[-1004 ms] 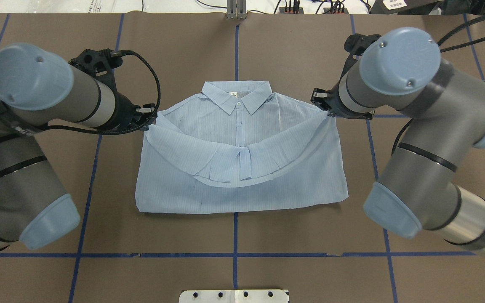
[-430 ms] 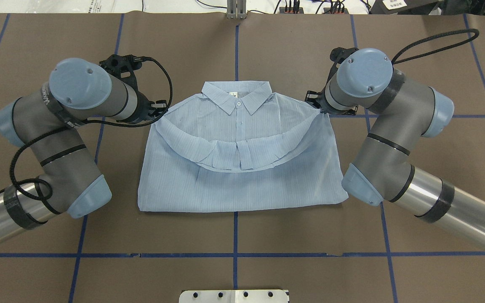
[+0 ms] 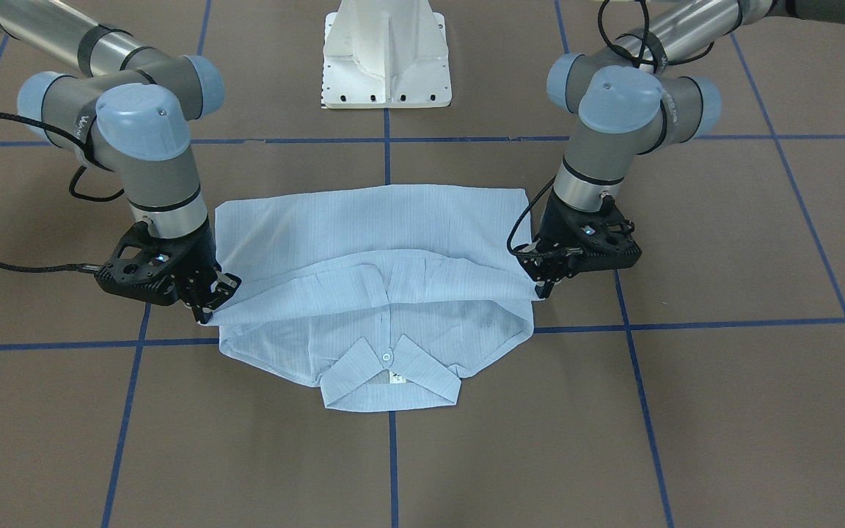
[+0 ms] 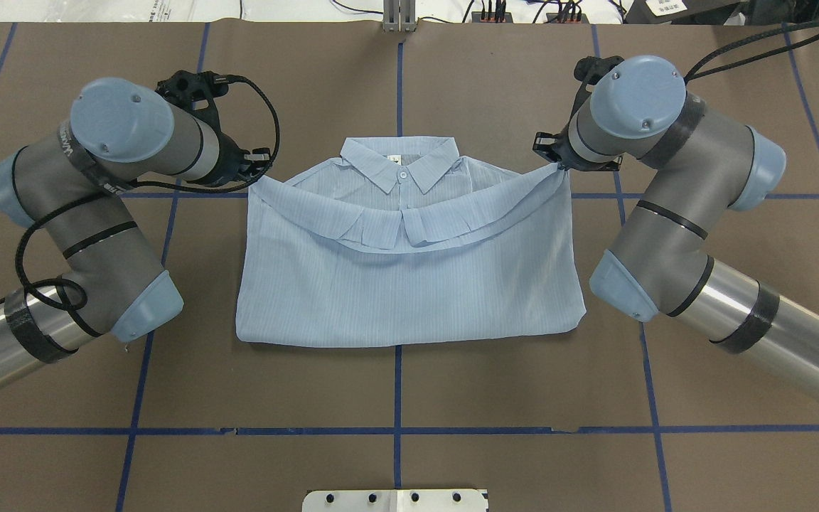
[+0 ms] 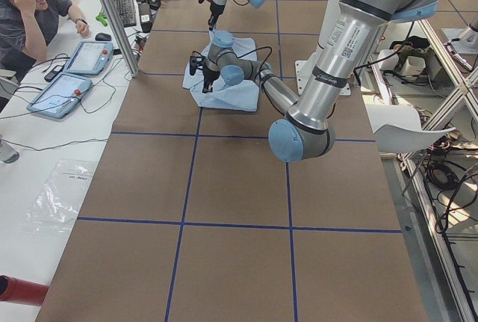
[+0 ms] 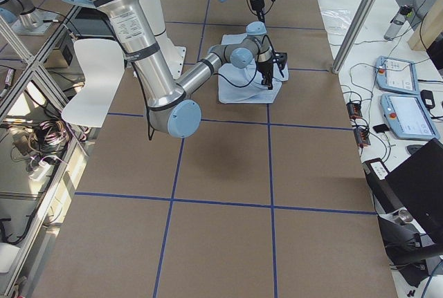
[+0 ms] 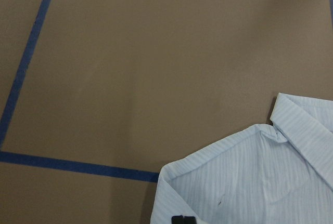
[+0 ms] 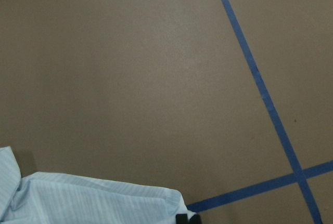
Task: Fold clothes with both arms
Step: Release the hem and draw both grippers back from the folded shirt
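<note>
Front-facing view: you've got the left gripper [image 3: 543,286] pinched shut on one corner of the light blue shirt [image 3: 364,220] and the right gripper [image 3: 210,304] pinched shut on the opposite corner. The rest of the shirt lies flat on the brown table [image 3: 723,242] between the two tools, with the folded-over layer running from one set of fingertips to the other. The collar [image 3: 391,378] is ahead of both grippers, midway between them, buttoned and flat. The white pedestal [image 3: 386,51] sits well behind them, and blue tape lines [image 3: 686,323] cross the table. Overhead view: the left arm [image 4: 89,213] and right arm [image 4: 680,206] bend inward, each tool at an outer upper corner of the shirt just beside the collar's level. The cloth is pulled up to each pinch and sags in the middle between them, and the folded body lies on the robot's side of the grippers. Left side view: your grippers are small and far off, so you can't read the jaws here. The shirt is a pale patch under them, and a person [image 5: 30,8] sits at a side desk with tablets [image 5: 71,75]. Right side view: same story, shirt under the tools, jaws too small to judge. Left wrist view: one black finger [image 7: 183,220] shows at the bottom edge against the folded shirt corner, with the collar off to the side and bare table and a tape line ahead. Right wrist view: a black finger [image 8: 186,219] sits at the bottom edge on the shirt corner, with bare table and crossing tape lines ahead.
</note>
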Controlling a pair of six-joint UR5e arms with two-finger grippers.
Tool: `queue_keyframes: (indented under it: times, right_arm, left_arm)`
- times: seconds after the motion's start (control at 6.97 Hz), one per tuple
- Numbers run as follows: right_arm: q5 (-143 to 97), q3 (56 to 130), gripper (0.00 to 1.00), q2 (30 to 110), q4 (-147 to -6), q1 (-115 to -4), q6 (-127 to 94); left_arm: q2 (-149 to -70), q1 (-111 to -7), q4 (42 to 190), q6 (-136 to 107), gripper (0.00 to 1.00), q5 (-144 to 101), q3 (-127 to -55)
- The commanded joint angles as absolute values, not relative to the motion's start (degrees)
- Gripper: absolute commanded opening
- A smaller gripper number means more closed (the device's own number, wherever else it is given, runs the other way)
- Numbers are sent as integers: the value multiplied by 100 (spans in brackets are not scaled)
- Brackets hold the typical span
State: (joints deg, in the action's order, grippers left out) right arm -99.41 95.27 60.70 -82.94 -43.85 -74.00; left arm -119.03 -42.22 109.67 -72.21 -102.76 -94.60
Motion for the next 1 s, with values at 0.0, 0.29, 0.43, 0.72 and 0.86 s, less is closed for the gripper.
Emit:
queue_keyframes:
  times: [0.0,0.29,0.43,0.72,0.86]
  right_arm:
    - [-9932,9344,0,6134,-8288,-4395,-7304]
    - [-9932,9290,0,6222,-8244,-4351,-7304]
    - [-9914,9281,21,6179,-8253,-4237,-7312]
    - [-9905,9185,100,6039,-8253,-4157,-7304]
    - [-9957,9219,100,6029,-8253,-4192,-7234]
  left_arm:
    - [-11961,-4254,10995,-7198,0,-10283,-9186]
    - [-12015,-4254,11152,-6962,0,-10274,-8895]
    - [-12023,-4254,11153,-6961,0,-10283,-8877]
    - [-11954,-4254,11528,-6952,100,-10309,-8947]
    - [-11927,-4263,11505,-6874,100,-10553,-9086]
